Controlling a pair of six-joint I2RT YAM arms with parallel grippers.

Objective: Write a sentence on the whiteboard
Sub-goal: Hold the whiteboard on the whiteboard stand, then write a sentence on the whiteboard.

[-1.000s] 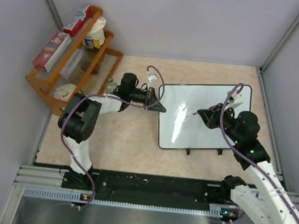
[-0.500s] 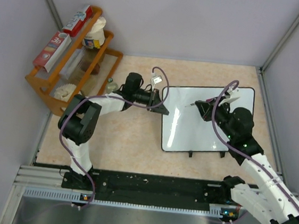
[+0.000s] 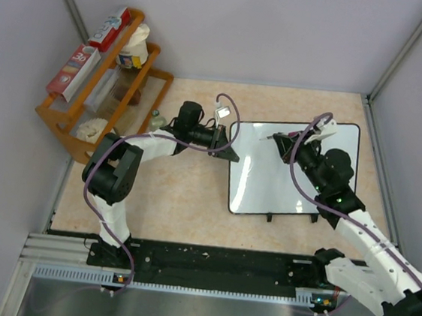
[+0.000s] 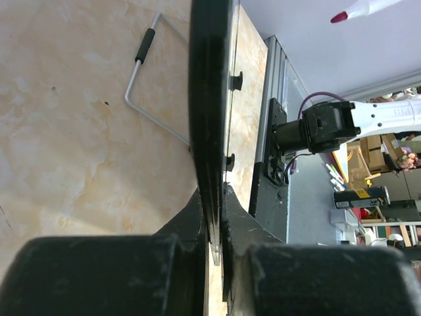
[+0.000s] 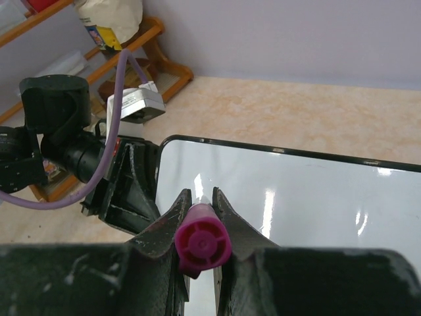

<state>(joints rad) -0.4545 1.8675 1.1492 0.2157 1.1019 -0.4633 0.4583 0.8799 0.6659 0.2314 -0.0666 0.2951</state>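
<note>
The whiteboard stands propped up on the table right of centre, glossy white with a black frame; no sentence shows on it. My left gripper is shut on its left edge, and the left wrist view shows that edge pinched between the jaws. My right gripper is shut on a marker with a magenta end. It holds the marker in front of the board's upper left part. The marker's red tip shows in front of the board. The tip does not touch the surface.
A wooden rack with boxes, a bag and jars stands at the back left. A small bottle sits near the left arm. The board's wire stand sticks out behind it. Grey walls close in on three sides. A black rail runs along the near edge.
The board, held by my left gripper, has shifted right and squared up. My right gripper has moved up and left with the marker, toward the board's upper left corner.
</note>
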